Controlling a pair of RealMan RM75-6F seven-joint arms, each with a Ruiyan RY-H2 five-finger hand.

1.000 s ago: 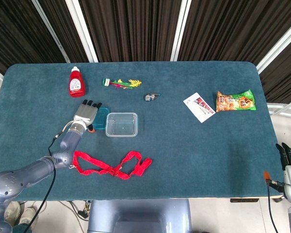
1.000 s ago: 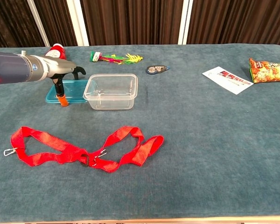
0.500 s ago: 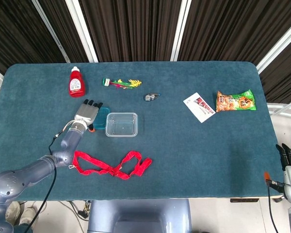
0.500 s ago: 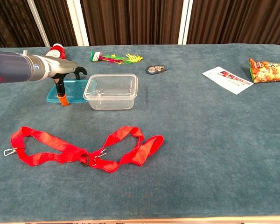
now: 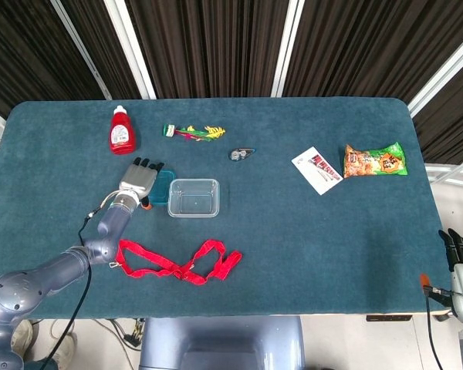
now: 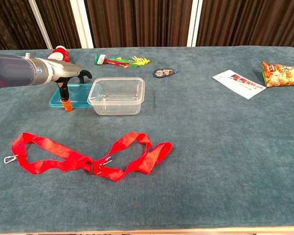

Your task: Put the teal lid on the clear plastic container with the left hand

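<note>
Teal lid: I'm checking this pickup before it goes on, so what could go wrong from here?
The teal lid lies flat beside the clear plastic container, seemingly touching it, so the left hand could nudge the container while lifting. A flat lid may slip from the fingers. The red strap lies under the arm's path and might snag.

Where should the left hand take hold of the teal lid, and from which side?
Probably by its front and back edges, near the left end, coming from the left. The teal lid lies flat on the table, its right edge against the clear plastic container, so that side is blocked. The left hand is already over the lid's free left side.
</note>
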